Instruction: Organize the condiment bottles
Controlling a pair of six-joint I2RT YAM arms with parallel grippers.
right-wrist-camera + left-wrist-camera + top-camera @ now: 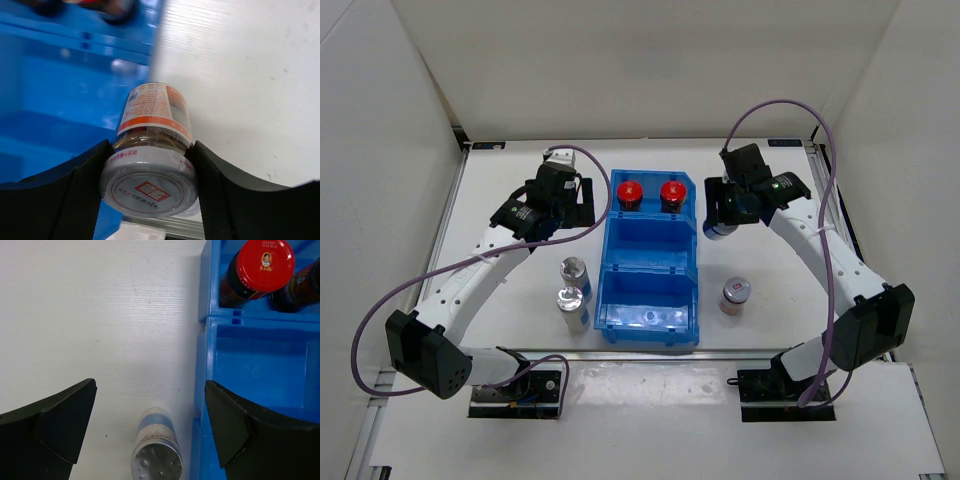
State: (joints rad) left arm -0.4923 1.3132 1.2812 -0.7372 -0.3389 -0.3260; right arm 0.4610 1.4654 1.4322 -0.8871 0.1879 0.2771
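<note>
Right jaws are clamped on a grey-lidded jar (150, 150), with the blue bin (45, 90) just beside them. Left jaws are spread wide; a silver-capped bottle (156, 452) is seen between them on the tabletop (100, 315).

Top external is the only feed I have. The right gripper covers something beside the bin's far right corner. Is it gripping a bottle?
Observer: Yes. The right wrist view shows the right gripper shut on a grey-lidded bottle, one finger on each side at the lid.
Operator: Label?
Observer: White and red with small print. The lid top has a red logo.
Operator: Anything extra on left wrist?
Observer: The silver-capped bottle in front of the left gripper has small holes in its cap. The jaws are open and not touching it.
</note>
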